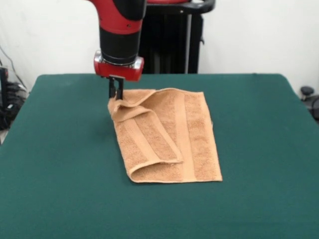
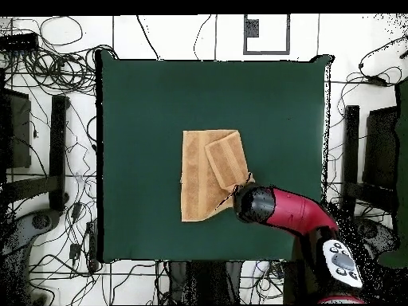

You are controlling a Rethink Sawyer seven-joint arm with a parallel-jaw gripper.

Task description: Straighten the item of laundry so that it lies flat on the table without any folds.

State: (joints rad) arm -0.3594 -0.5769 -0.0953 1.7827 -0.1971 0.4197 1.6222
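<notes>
a: jaws are looking clamped on the far left corner of the towel [image 1: 167, 137] in the front view. the black fingers [image 1: 115, 89] are going straight down into the bunched cloth there, and that corner is standing up a bit off the table [image 1: 259, 124].

b: ok. table first, biggest thing?

a: dark green top, much larger than the towel. the towel is lying near the middle of it, well in from every edge.

b: arm?

a: red and black arm [image 2: 291, 209] is reaching in from the base side in the overhead view, wrist sitting over the towel's corner, so the gripper [image 1: 115, 95] is hidden from above.

b: towel state?

a: not flat. one half is doubled over onto the other, with a rounded crease running along the left side in the front view. the flap is lying at a slant over the bottom layer, and a woven band is showing on each layer.

b: why that corner?

a: my guess is it belongs to the folded-over layer, so pulling it outward would open the fold. can't fully confirm which layer is being pinched.
</notes>
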